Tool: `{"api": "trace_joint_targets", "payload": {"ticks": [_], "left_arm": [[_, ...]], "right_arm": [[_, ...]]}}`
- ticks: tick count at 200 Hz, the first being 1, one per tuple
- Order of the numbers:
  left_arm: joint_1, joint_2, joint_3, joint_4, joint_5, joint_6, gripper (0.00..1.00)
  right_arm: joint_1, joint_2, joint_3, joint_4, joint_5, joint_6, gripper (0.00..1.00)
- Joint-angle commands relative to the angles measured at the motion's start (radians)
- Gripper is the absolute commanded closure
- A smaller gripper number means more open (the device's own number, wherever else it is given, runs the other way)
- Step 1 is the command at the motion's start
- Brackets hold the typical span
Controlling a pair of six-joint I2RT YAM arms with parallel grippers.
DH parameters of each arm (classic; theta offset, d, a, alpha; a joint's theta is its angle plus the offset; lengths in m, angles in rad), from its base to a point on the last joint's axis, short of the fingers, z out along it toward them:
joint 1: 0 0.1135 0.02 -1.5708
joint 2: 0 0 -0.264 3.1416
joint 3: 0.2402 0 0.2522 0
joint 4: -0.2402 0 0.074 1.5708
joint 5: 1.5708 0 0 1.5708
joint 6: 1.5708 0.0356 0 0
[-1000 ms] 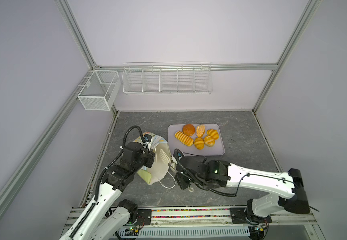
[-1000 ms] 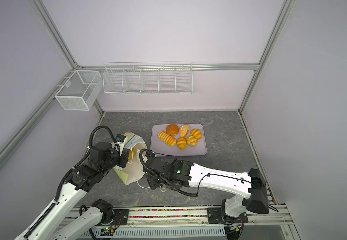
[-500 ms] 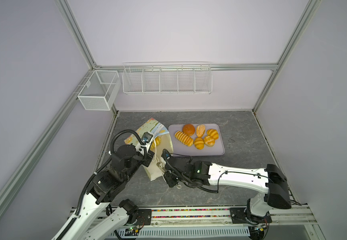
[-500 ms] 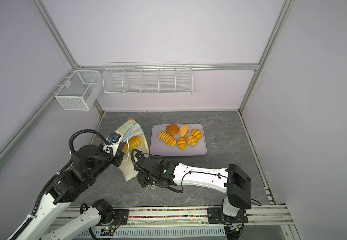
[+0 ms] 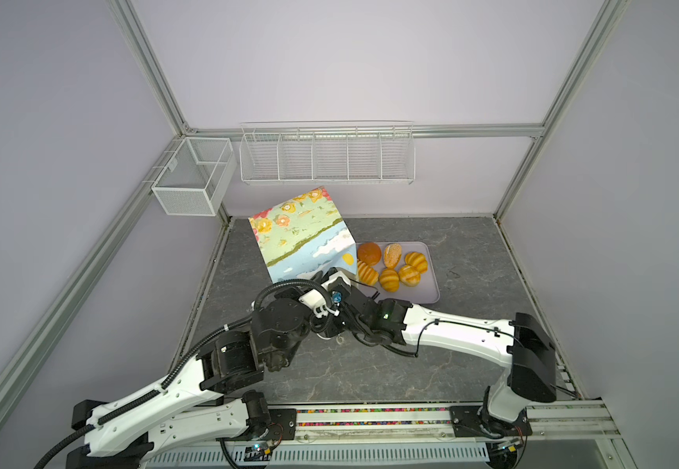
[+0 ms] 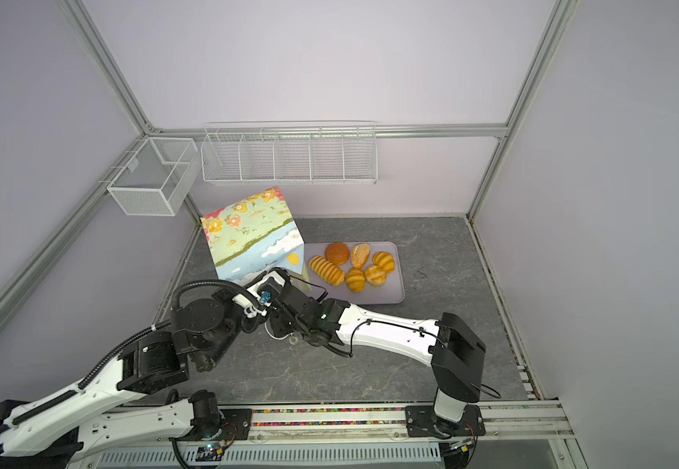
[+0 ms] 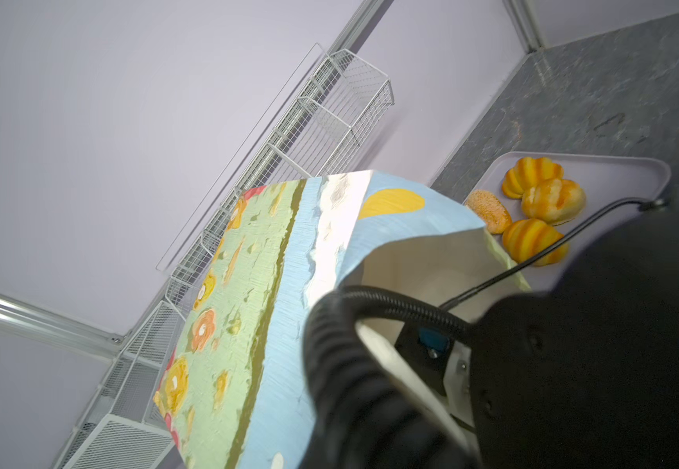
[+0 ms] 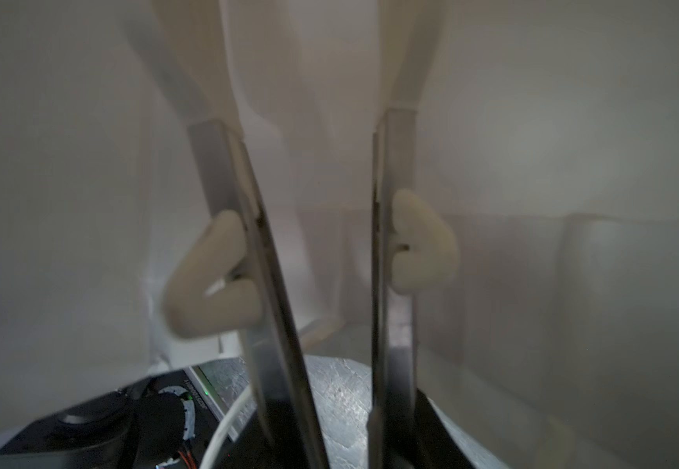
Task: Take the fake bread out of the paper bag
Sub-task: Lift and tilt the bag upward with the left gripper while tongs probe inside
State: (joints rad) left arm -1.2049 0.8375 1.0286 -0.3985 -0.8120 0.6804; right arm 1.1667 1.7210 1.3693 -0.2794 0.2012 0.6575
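The left gripper [image 6: 276, 277], pressed shut, seems to pinch the bag [image 5: 301, 239] by its rim. That holds the bag lifted, bottom tipped toward 11 o'clock, with its mouth facing the right gripper [image 8: 309, 122], which is inside, spread and empty, probably feeling for leftovers. Six pieces of bread [image 5: 391, 255] lie on the tray [image 5: 423, 296] at the bag's 3 o'clock. Grey marbled table [image 5: 471, 251], lilac walls, wire rack [image 5: 325, 158] at 12 o'clock.

The left arm [image 5: 191, 381] is found raised and bent forward, with the left gripper [image 5: 326, 279] closed, while the right arm [image 5: 463, 337] is stretched low across the middle towards it, the jaws of the right gripper [image 8: 305, 61] being held apart.
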Motion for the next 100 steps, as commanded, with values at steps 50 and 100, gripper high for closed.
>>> {"api": "trace_joint_targets", "payload": {"ticks": [50,100], "left_arm": [[-0.013,-0.054,-0.022,0.15,-0.083,-0.027,1.0],[-0.013,-0.078,-0.064,0.227,-0.091,-0.02,1.0]], "right_arm": [[-0.071,-0.007,-0.051,0.203,-0.082,0.228,0.54],[-0.071,0.026,-0.052,0.22,-0.184,0.34,0.54]]}}
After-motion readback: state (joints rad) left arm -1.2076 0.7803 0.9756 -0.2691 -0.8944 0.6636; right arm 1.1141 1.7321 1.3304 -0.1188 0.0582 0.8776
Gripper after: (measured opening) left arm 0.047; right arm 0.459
